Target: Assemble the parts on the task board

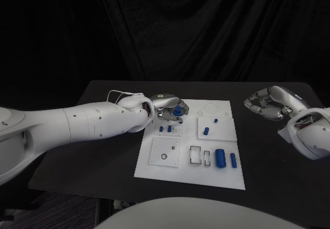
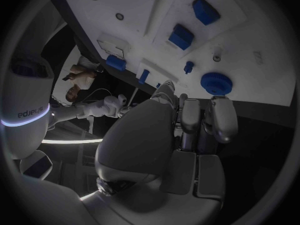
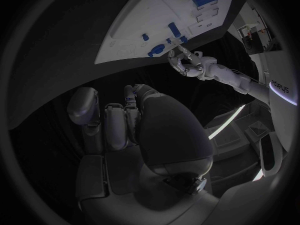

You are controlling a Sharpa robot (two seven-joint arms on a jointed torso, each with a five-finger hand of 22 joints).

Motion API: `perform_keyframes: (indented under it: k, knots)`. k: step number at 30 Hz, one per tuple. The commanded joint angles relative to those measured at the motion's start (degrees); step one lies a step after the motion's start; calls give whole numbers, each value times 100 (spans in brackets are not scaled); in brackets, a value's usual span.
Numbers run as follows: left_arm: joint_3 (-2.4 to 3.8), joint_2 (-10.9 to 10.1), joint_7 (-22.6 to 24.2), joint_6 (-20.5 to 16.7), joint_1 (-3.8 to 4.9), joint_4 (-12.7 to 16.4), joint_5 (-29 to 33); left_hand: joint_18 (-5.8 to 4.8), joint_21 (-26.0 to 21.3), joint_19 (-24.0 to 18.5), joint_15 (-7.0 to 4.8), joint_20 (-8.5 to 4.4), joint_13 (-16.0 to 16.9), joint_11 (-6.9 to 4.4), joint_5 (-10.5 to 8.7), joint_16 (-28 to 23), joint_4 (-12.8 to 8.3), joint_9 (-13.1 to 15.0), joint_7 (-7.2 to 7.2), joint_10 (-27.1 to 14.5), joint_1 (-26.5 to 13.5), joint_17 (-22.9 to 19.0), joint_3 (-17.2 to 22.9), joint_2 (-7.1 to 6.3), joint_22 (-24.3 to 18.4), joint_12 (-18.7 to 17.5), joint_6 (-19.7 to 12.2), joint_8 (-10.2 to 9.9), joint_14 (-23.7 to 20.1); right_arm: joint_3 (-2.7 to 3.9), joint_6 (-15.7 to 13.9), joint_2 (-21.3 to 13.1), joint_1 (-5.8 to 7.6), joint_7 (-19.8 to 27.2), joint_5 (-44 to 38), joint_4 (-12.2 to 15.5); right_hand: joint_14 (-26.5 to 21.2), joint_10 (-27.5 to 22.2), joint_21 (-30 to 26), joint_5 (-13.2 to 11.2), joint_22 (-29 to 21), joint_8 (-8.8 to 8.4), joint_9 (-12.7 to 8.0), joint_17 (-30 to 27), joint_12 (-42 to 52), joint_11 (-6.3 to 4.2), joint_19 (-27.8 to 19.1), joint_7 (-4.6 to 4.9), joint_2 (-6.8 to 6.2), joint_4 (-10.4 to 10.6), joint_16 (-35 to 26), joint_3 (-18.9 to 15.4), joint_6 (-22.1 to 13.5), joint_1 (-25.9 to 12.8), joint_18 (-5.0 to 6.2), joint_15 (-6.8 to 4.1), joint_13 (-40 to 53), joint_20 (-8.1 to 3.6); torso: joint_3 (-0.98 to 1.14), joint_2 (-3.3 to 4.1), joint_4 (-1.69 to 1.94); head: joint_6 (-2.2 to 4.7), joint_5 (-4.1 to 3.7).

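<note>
Your left hand (image 1: pixel 169 106) is at the far-left corner of the task board (image 1: pixel 172 169), with its part-open fingers (image 2: pixel 222 116) above and beside a round blue part (image 1: pixel 178 110). The head view suggests the part is pinched between them. In the left wrist view, however, a round blue part (image 2: pixel 216 83) sits on the white plate just beyond the fingertips, so they are not gripping it.

Your right hand (image 1: pixel 269 103) is off the board, well apart from it over the black bench (image 1: pixel 268 167). Its fingers are curled in and hold nothing.

Just on the near side of the left fingers stand two small blue pegs (image 1: pixel 165 128). Further toward you lie a large blue cylinder (image 1: pixel 220 158) and a slimmer blue cylinder (image 1: pixel 233 160), side by side, next to two outlined slots (image 1: pixel 201 156).

Judgement: the step in hand is reaching for a small blue peg near the round part at the far-left corner, and the assembly is at an early stage, since several pieces lie loose.

For the next move, grip the peg first. Then keep the part upright and lower it squarely. A tilted part could jam or slip from the fingertips.
</note>
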Motion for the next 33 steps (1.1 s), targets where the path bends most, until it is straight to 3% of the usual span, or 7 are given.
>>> perform_keyframes:
  k: [1, 2, 4, 8, 12, 24, 33]
  knots:
    - [7, 87, 245, 404, -13, -77, -702, -67, 67, 67, 8, -6, -283, 39, 71, 11, 8, -365, -51, 32, -113, -42, 200, -135, 1022, -118, 88, -101, 58, 4, -117, -34, -13, 94, -33, 25, 226, 10, 33, 47, 681, 18, 6, 315, 20, -27, 48, -15, -69, 34, 31, 0, 25, -14, 7, 21, 379, 7, -5, 15, -6, 0, -15]
    - [7, 131, 229, 396, -20, -121, -756, -67, 64, 67, 18, -7, -450, 75, 53, -34, 5, -592, -48, -42, -209, -121, 296, -219, 1020, -214, 57, -107, 24, 4, -120, -42, -13, 101, -33, 30, 228, 6, 34, 60, 683, 18, 6, 320, 14, -27, 51, -14, -81, 52, 37, -9, 24, -40, 6, 21, 372, 7, -22, 26, 10, 0, -29]
    - [8, 172, 203, 381, -28, -161, -798, -73, 87, 92, 37, -4, -577, 103, -2, -20, -1, -772, -85, -20, -322, -127, 372, -268, 1028, -229, 72, -99, 51, 5, -119, -47, -13, 106, -33, 36, 228, 9, 34, 65, 684, 18, 5, 318, 18, -26, 52, -15, -88, 58, 35, -13, 24, -51, 6, 21, 376, 7, -35, 46, -4, 0, -16]
    - [8, 231, 148, 365, -39, -222, -844, -90, 156, 154, 55, -1, -623, 129, -8, 27, -11, -869, -99, 41, -388, -84, 409, -300, 1052, -191, 92, -93, 104, 5, -111, -51, -13, 111, -33, 46, 228, 8, 30, 72, 684, 18, 5, 318, 16, -27, 51, -15, -92, 64, 36, -15, 24, -61, 6, 21, 374, 7, -47, 83, -42, 0, 12]
    - [8, 261, 80, 378, -50, -249, -865, -98, 189, 185, 72, 4, -644, 150, -1, 58, -12, -949, -100, 92, -459, -61, 436, -325, 1062, -143, 103, -94, 138, 5, -110, -51, -12, 112, -33, 51, 228, 8, 30, 72, 684, 18, 5, 318, 16, -27, 51, -15, -92, 64, 36, -15, 24, -61, 6, 21, 374, 7, -64, 111, -39, 0, 11]
    - [8, 280, -63, 223, -64, -270, -879, -102, 217, 210, 79, 13, -724, 163, 135, 74, -85, -1131, -169, 83, -481, -82, 583, -369, 1070, -106, 226, -82, 148, 5, -81, -72, -12, 62, -33, 61, 222, -10, 10, 87, 680, 18, 5, 299, -2, -28, 46, -17, -96, 69, 14, -16, 23, -71, 9, 21, 354, 7, -72, 167, -45, 0, 10]
    - [8, 268, -182, -10, -68, -308, -880, -137, 364, 328, 96, 18, -826, 196, 338, 195, -159, -1339, -114, 149, -538, 36, 808, -426, 1116, -49, 298, -80, 265, 5, 1, -72, -12, -17, -33, 55, 218, -16, -3, 104, 679, 10, 1, 292, -8, -31, 43, -18, -91, 61, 6, -2, 8, -61, 11, 20, 349, 6, -73, 147, -49, 0, -6]
